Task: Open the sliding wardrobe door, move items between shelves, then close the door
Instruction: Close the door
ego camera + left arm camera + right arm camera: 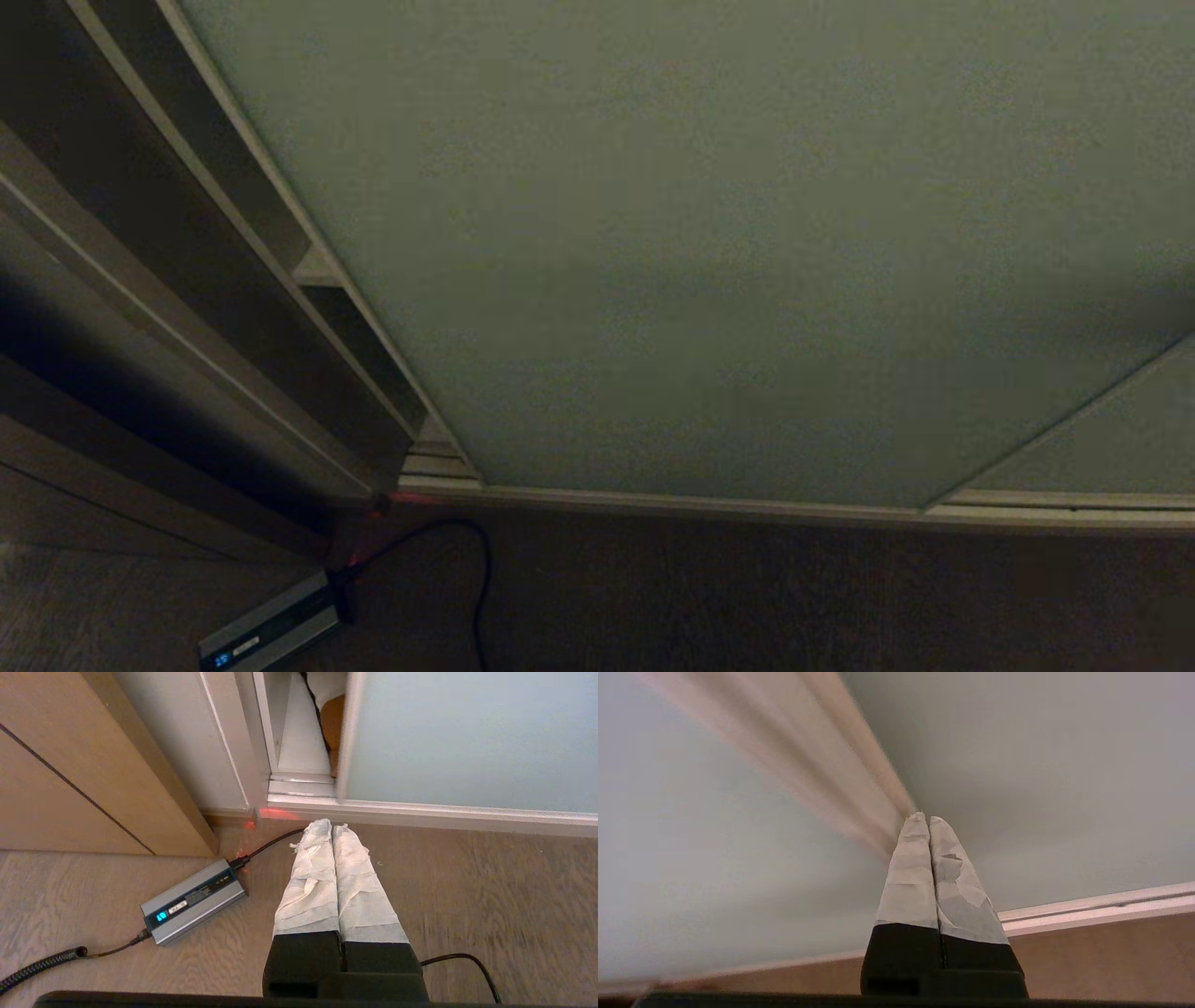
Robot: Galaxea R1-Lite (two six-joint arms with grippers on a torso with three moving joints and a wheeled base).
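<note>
A: Both end effectors closing on nothing?
B: Affirmative. Left end effector (pixel 332 828) is hanging pressed together above the floor (pixel 467 896); right end effector (pixel 923 817) is pointing, pinched together, at the sliding wardrobe door (pixel 709 252), whose gap is sitting at 9 o'clock.

The right hand (pixel 928 820), fingers pressed together, points at the sliding wardrobe door (pixel 1041 765).

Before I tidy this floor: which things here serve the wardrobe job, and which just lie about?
Job:
- large matte pale grey-green sliding wardrobe door, a narrow gap at its edge
- off-white shelf board
- rust-brown cushion patch in the gap
- right gripper, shut, near the door
- left gripper, shut, parked above the floor

Lying about:
- silver box-shaped charger
- black cable
</note>
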